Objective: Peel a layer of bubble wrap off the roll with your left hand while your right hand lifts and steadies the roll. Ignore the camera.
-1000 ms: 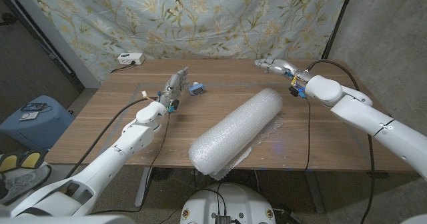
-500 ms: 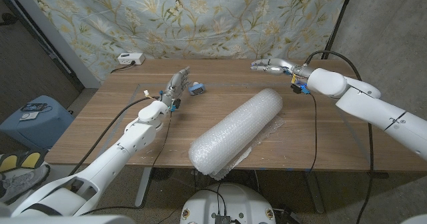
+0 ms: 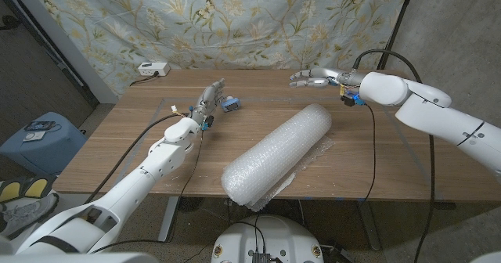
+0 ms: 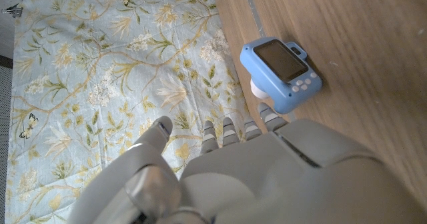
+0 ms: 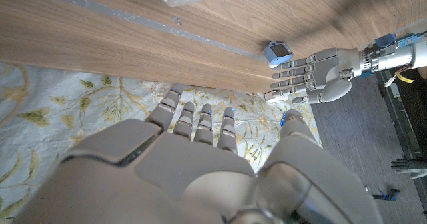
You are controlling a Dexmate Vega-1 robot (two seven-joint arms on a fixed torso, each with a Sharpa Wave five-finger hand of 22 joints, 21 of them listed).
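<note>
Head view: roll (image 3: 277, 156) lies untouched on the counter (image 3: 141, 145), below and inboard of my right robot hand (image 3: 311, 78), which hovers released. Left robot hand (image 3: 210, 99), also released, sits beside the blue camera (image 3: 231, 104). Step: approach. Next I lower the right onto the roll's far end.

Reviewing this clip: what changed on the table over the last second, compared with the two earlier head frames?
The right robot hand slid toward the robot's left above the far end of the bubble wrap roll, its forearm swinging with it. The left robot hand crept slightly toward the robot's right, next to the blue camera. Both hands stayed open and held nothing. The roll, camera and white box did not move.
</note>
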